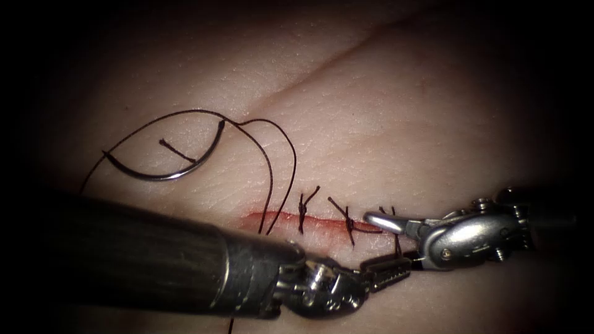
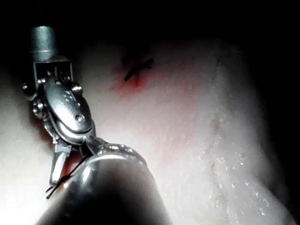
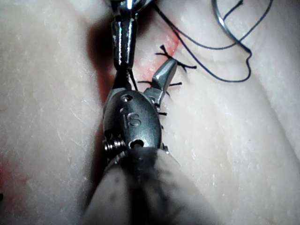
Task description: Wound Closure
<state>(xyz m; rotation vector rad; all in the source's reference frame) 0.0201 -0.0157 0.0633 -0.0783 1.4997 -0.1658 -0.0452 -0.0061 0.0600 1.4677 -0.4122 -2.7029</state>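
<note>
The needle point(image 1: 162, 162) lies free on the tissue point(image 1: 383, 117), left of the cut point(image 1: 291, 218). The right tool point(image 1: 390, 244) gapes wide, empty, astride the thread point(image 1: 396, 244); the left tool point(image 1: 387, 272) is closed, its hold unclear.

Tissue point(image 1: 383, 124): pale, soft, finely creased, moist sheen. Cut point(image 1: 278, 218): wet, glossy red fluid point(image 1: 260, 218) along it. Needle point(image 1: 162, 175): thin polished steel, bright glint. Thread point(image 1: 272, 167): dark, matt, fine; knots point(image 1: 348, 218) stiff, bristly ends. Right tool point(image 1: 390, 224): shiny bare metal, smooth, screw heads visible. Left tool point(image 1: 387, 272): glossy metal wrist, serrated jaw face. Left shaft point(image 1: 124, 260): dark, matt, faintly streaked.
</note>
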